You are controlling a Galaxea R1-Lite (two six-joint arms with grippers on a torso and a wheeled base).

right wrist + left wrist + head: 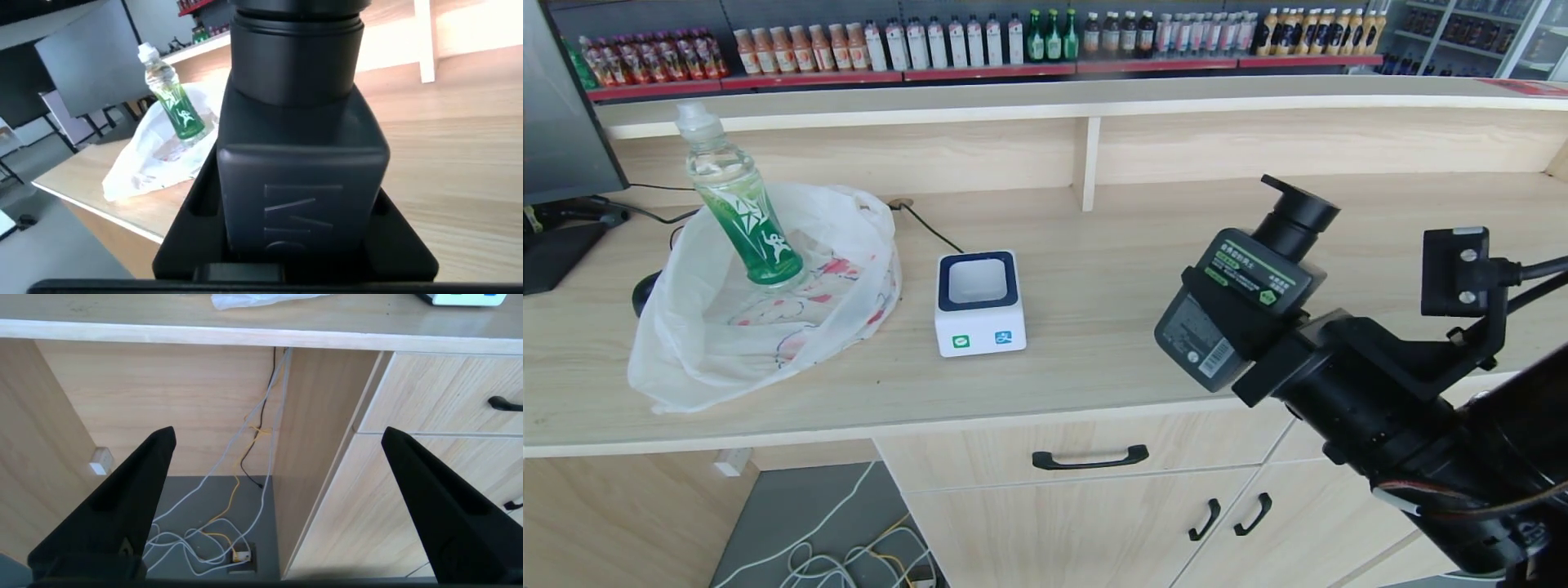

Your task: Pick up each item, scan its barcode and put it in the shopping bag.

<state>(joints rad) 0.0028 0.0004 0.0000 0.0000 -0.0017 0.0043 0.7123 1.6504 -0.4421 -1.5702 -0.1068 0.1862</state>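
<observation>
1. The right gripper [1245, 339] is clamping a dark bottle [1258, 269] around its body, with the jaws closed on both sides.
2. The dark bottle is hanging in the air over the counter [1094, 343], to the right of the scanner [978, 304] and well apart from it.
3. Its long axis is sitting tilted: the black cap is pointing up and away toward the back ledge, and the base is pointing down toward the front edge. A barcode label is showing on its lower side.
4. The left gripper [278, 437] is hanging below the counter edge with its jaws spread and holding nothing.
5. A green bottle [743, 212] is standing in the shopping bag [711, 343], leaning slightly.
</observation>
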